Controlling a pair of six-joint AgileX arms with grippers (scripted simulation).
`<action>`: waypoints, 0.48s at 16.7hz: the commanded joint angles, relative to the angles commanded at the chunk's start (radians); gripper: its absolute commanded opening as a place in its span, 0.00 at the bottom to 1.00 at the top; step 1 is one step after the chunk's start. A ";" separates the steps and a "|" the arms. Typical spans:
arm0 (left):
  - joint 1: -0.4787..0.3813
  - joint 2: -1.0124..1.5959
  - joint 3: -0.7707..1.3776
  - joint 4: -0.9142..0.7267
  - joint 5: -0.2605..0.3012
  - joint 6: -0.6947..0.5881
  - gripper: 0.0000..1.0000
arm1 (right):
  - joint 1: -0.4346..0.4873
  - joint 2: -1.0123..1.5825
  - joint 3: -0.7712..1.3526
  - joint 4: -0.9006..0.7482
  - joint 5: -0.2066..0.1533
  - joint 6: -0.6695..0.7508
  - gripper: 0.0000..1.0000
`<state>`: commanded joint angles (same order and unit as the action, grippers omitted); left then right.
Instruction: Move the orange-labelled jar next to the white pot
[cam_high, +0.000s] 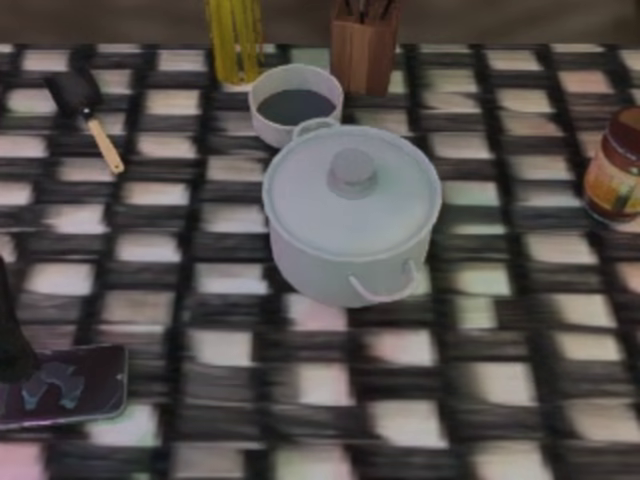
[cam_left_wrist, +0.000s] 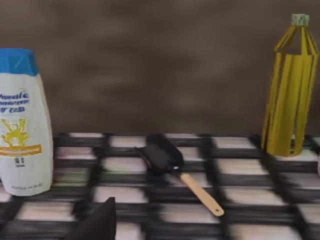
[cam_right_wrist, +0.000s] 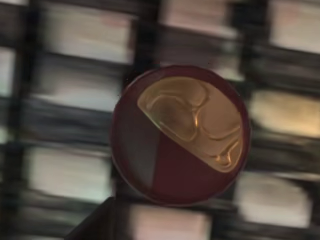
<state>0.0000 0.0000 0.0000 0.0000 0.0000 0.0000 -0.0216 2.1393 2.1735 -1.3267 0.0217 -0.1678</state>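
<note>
The orange-labelled jar (cam_high: 614, 166) stands upright at the table's right edge, well apart from the white pot (cam_high: 350, 215), which sits mid-table with its knobbed lid on. My right gripper (cam_right_wrist: 142, 235) does not show in the top view. Its wrist view looks straight down on the jar's dark red lid (cam_right_wrist: 180, 135). The gripper hangs above the jar and is open, one dark finger (cam_right_wrist: 97, 225) showing beside the lid with nothing held. My left gripper (cam_left_wrist: 200, 237) is parked at the table's left, open and empty, one finger (cam_left_wrist: 100, 222) showing.
Behind the pot are a white bowl with a dark inside (cam_high: 295, 103), a wooden knife block (cam_high: 363, 45) and a yellow bottle (cam_high: 235, 40). A black spatula (cam_high: 90, 115) lies far left, a phone (cam_high: 60, 385) near left. A white shampoo bottle (cam_left_wrist: 22, 125) stands by the left arm.
</note>
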 joint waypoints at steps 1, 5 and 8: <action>0.000 0.000 0.000 0.000 0.000 0.000 1.00 | 0.005 0.074 0.062 -0.040 -0.003 -0.010 1.00; 0.000 0.000 0.000 0.000 0.000 0.000 1.00 | 0.023 0.298 0.239 -0.162 -0.012 -0.042 1.00; 0.000 0.000 0.000 0.000 0.000 0.000 1.00 | 0.029 0.365 0.289 -0.202 -0.015 -0.052 1.00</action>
<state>0.0000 0.0000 0.0000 0.0000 0.0000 0.0000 0.0071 2.5048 2.4626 -1.5285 0.0064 -0.2199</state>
